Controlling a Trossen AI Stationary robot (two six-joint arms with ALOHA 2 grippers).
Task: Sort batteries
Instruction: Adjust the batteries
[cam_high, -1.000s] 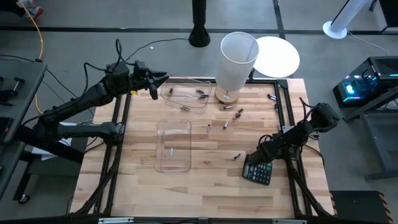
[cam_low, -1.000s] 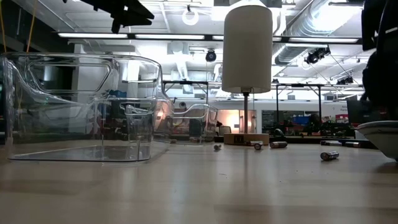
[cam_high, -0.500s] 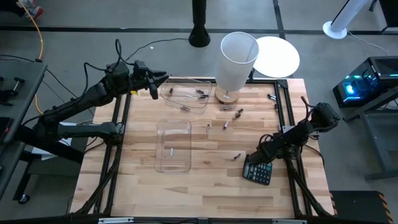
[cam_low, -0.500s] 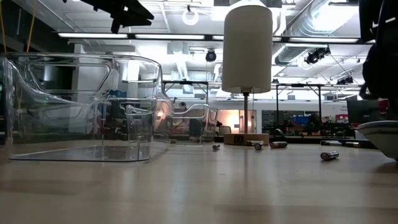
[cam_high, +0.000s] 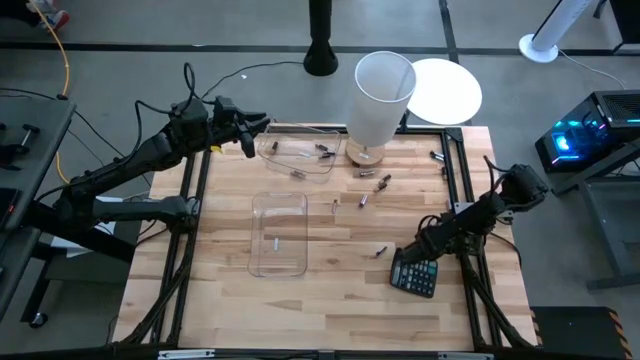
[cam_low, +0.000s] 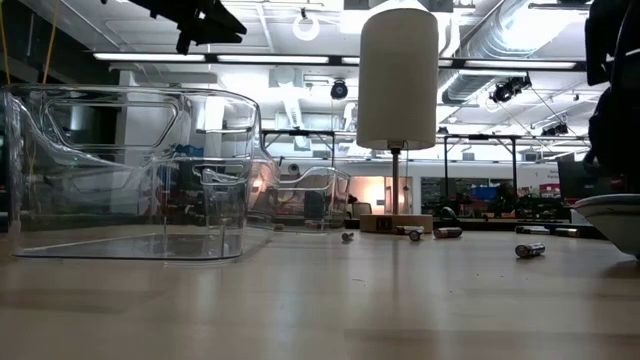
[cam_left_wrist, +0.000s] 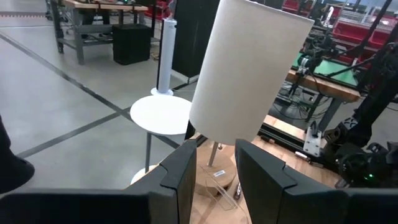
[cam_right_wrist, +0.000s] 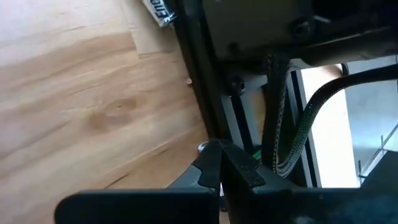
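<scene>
Batteries lie scattered on the wooden table: a few near the lamp's foot (cam_high: 374, 178), one near the calculator (cam_high: 380, 251), and some at the far right (cam_high: 437, 156). A few lie in the far clear container (cam_high: 300, 158) and one in the near clear container (cam_high: 278, 235). My left gripper (cam_high: 262, 123) hangs open high over the table's far left corner, with nothing between its fingers (cam_left_wrist: 216, 155). My right gripper (cam_high: 420, 250) is shut and slants down beside the table's right rail. In the right wrist view a battery (cam_right_wrist: 158, 11) lies beyond its tips (cam_right_wrist: 219, 163).
A white-shaded lamp (cam_high: 380, 95) on a wooden foot stands at the table's far edge. The black calculator (cam_high: 414, 275) lies at the near right. Black frame rails (cam_high: 462, 190) run along the table's left and right sides. Bare wood lies along the near edge.
</scene>
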